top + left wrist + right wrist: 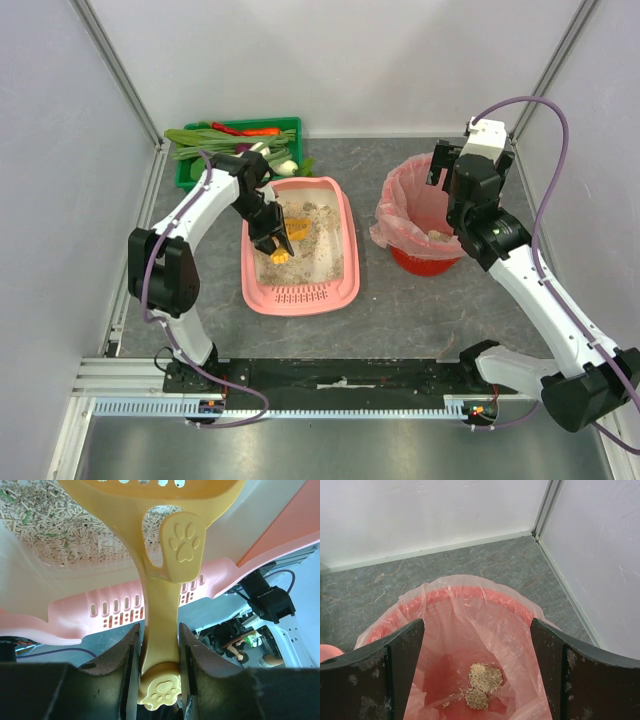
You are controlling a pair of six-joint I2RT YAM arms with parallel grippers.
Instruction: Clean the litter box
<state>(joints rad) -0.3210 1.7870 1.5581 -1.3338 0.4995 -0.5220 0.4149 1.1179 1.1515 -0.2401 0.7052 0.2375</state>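
The pink litter box (349,262) lies in the middle of the table with grey-beige litter (318,250) inside and its slotted ledge (300,296) at the near end. My left gripper (270,238) is over the box, shut on the handle of a yellow litter scoop (292,232). In the left wrist view the scoop handle (162,615) with paw prints sits between my fingers (120,655), above the ledge (120,611) and litter (45,525). My right gripper (447,165) is open and empty above the red bin (425,259).
The red bin's pink bag (470,615) holds two clumps of litter (482,682). A green crate (186,172) of vegetables stands at the back left, right behind the litter box. Walls close in the sides and back.
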